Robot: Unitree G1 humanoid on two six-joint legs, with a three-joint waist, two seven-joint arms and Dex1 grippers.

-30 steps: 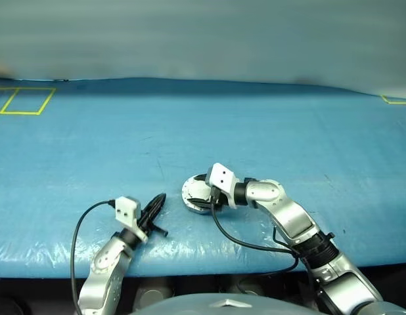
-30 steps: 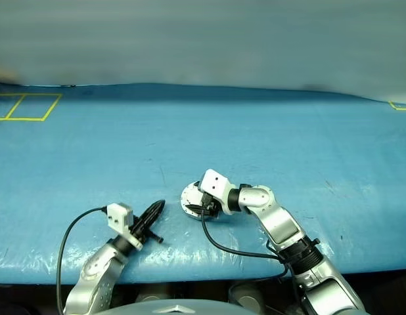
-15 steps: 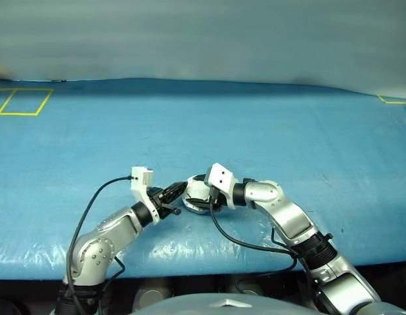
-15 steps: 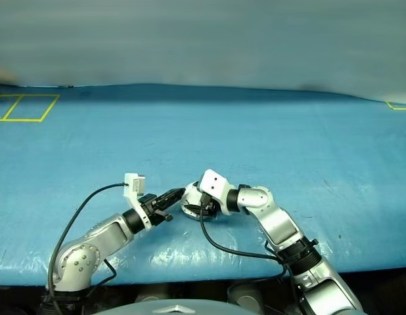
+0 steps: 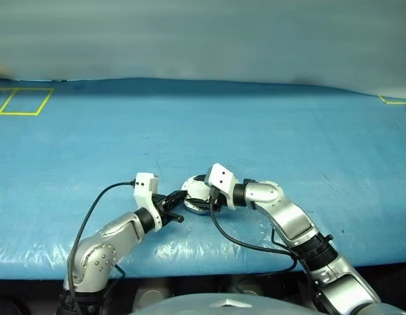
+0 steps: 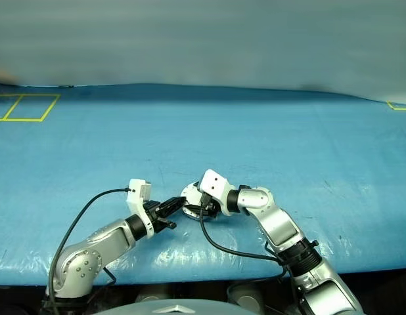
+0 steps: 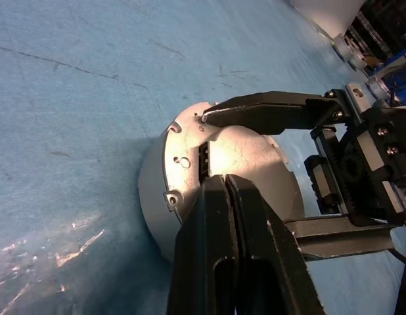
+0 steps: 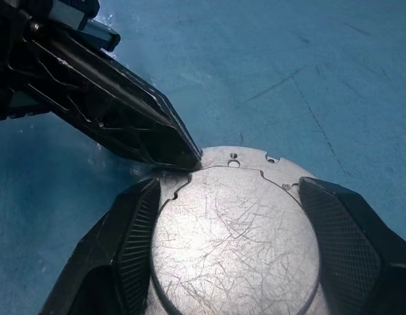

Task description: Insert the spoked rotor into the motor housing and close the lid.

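Note:
The motor housing [image 5: 195,197] is a round silver unit lying on the blue table cover, with its scratched silver lid [image 8: 236,230] seated on top. My right gripper [image 8: 232,190] reaches in from the right and its two black fingers [image 8: 134,243] press against opposite sides of the housing. My left gripper [image 5: 179,201] is shut and comes in from the left. Its joined tips [image 7: 223,182] rest on the lid's flange at the rim. The left gripper [image 8: 188,156] also shows in the right wrist view, touching that edge. The spoked rotor is hidden from view.
The blue cover's front edge [image 5: 190,259] runs close under both arms. Yellow tape squares [image 5: 22,100] lie at the far back left and a yellow corner mark [image 5: 395,100] at the far back right. Black cables [image 5: 242,243] trail from both wrists.
My left arm swung from near the table's front edge rightward to the housing, and its shut tips now touch the lid's rim. The right gripper and the housing stayed put.

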